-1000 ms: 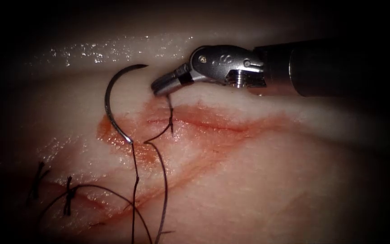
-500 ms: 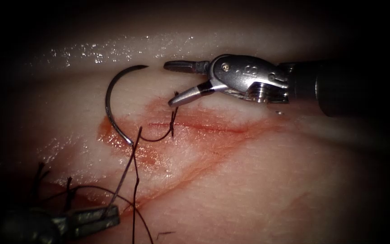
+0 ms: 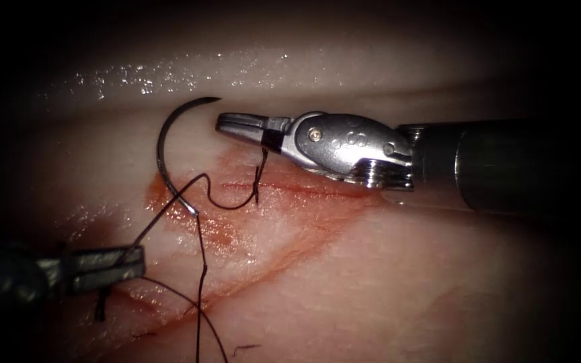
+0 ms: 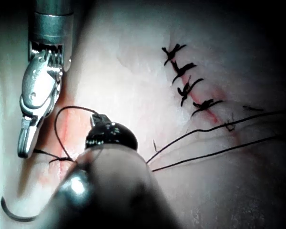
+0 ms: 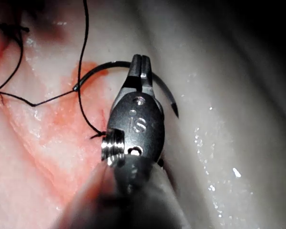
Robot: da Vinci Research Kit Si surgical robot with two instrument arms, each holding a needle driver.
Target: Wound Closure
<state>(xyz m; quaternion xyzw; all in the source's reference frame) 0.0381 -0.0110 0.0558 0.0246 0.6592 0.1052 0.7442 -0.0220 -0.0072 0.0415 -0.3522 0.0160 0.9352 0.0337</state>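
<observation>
The curved needle (image 3: 164,156) lies free on the tissue (image 3: 384,269), on the left of the cut (image 3: 304,189), its point up near the right tool's tip and its swaged end resting on the red fluid (image 3: 169,195); neither tool holds it and it is not in the tissue. The right tool (image 3: 243,127) hovers just beside the needle's point with its jaws closed on nothing; in the right wrist view the tool (image 5: 140,64) sits over the needle's arc (image 5: 167,98). The left tool (image 3: 126,259) has its jaws shut on the thread (image 3: 163,214), which runs up slack from them, loops over and enters the tissue at the cut below the right tool. Finished stitches (image 4: 186,88) show in the left wrist view
</observation>
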